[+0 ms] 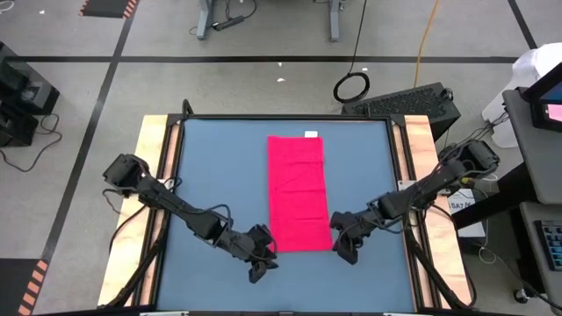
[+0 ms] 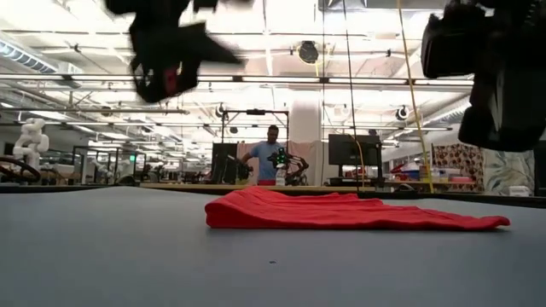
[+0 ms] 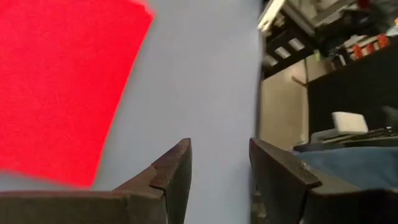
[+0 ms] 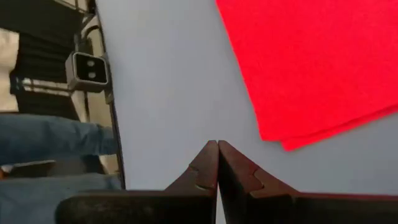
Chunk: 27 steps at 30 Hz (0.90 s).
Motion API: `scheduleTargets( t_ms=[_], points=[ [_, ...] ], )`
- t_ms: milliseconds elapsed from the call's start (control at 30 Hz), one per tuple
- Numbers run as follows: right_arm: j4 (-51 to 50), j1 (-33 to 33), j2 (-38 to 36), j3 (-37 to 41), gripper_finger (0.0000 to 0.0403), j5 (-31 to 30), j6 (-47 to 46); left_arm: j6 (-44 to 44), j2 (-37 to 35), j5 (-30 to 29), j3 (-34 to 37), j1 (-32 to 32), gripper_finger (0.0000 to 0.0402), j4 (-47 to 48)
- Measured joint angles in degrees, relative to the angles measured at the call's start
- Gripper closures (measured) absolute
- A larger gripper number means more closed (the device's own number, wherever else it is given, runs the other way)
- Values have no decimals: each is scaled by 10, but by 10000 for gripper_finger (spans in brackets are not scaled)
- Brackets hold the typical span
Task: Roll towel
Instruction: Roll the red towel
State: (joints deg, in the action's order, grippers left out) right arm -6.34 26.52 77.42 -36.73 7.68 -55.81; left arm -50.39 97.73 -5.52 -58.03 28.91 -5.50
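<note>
Left arm: reaches inward over the table's near side.
Left gripper: fingers parted, nothing between them.
Right arm: mirrors it from the opposite side.
Right gripper: fingers pressed together, empty.

Blue tabletop, pale wooden side strips along left and right edges. Floor around it is grey concrete with black tape lines. Orange-black hazard marking at the top-left, another at the bottom-left corner. Coiled black cable on the floor behind the table, orange cable running up from there. Dark keyboard-like unit just beyond the far-right table corner. Desk legs at the top. Low view: person in a blue shirt far back in the room, monitors nearby, white humanoid figure at far left.
</note>
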Motion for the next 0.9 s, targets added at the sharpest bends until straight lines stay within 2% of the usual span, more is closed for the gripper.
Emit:
scheduleTargets(
  t_ms=[167,333,567,733,900],
  points=[
    [-18,16,-1,0,389,-14,85,58,-1,-10,-64,0,236,89],
    [-45,23,1,0,350,-42,80,74,-1,-40,-100,0,236,165],
    [-47,46,4,0,280,-70,138,73,-1,-57,-104,0,236,208],
    [-49,61,13,-1,245,-121,175,73,-1,-52,-104,0,234,228],
    [-43,60,24,-1,218,-137,214,72,0,-37,-104,1,202,228]
  ],
)
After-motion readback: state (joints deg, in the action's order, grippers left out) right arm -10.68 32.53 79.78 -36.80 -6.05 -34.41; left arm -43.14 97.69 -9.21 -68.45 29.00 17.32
